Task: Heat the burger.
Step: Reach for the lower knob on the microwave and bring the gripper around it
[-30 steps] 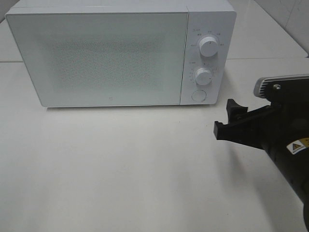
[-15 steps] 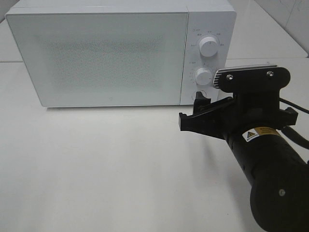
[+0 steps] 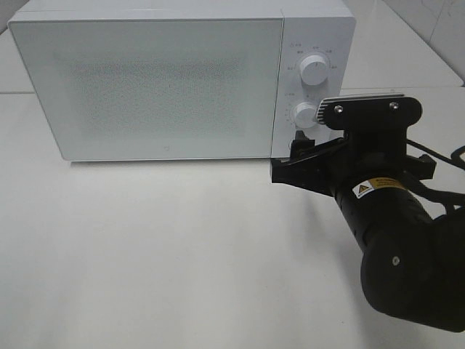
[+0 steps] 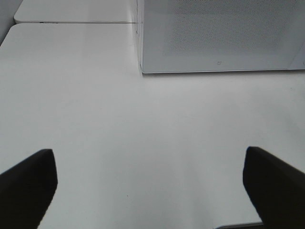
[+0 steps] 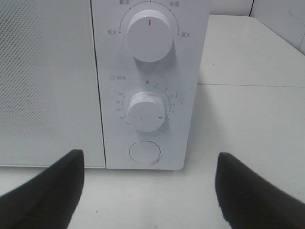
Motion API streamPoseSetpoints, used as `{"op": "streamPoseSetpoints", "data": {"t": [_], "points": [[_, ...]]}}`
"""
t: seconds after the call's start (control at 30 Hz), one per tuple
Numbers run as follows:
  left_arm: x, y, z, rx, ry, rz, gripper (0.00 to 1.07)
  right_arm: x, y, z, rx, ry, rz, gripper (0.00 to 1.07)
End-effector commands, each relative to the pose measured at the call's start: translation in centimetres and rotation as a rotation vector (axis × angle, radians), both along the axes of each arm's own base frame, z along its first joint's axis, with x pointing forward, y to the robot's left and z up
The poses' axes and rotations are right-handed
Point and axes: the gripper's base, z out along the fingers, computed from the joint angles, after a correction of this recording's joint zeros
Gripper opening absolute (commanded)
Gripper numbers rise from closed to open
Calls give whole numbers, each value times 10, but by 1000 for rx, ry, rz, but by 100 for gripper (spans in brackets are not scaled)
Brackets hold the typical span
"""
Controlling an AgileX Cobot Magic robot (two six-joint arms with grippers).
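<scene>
The burger is out of view. A white microwave (image 3: 145, 80) stands at the back of the table with its door (image 5: 47, 81) closed. My right gripper (image 3: 287, 158) is open and empty, just in front of the lower right corner of the control panel. In the right wrist view its dark fingers (image 5: 45, 191) stand wide to either side below the round door button (image 5: 145, 152), clear of the panel. My left gripper (image 4: 150, 191) is open and empty above bare table, in front of the microwave's left corner (image 4: 141, 70). It does not show in the exterior view.
The control panel carries an upper knob (image 5: 149, 35) and a lower timer knob (image 5: 147, 111). The white table (image 3: 145, 247) spreads in front of the microwave. A second table surface (image 5: 248, 47) lies behind on the right.
My right arm has swung in from the right edge, left and toward the microwave, until its fingers reach the panel's lower corner. Nothing else has moved.
</scene>
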Motion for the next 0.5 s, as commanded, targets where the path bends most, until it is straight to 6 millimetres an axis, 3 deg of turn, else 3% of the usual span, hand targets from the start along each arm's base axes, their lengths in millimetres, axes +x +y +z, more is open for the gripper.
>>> {"op": "streamPoseSetpoints", "data": {"t": [0.03,0.5], "points": [[-2,-1,0,-11,-28,0,98,8,-3,2,26,-54,-11,79],[-2,0,0,-11,-28,1,98,16,-6,-3,56,-56,-31,79]]}}
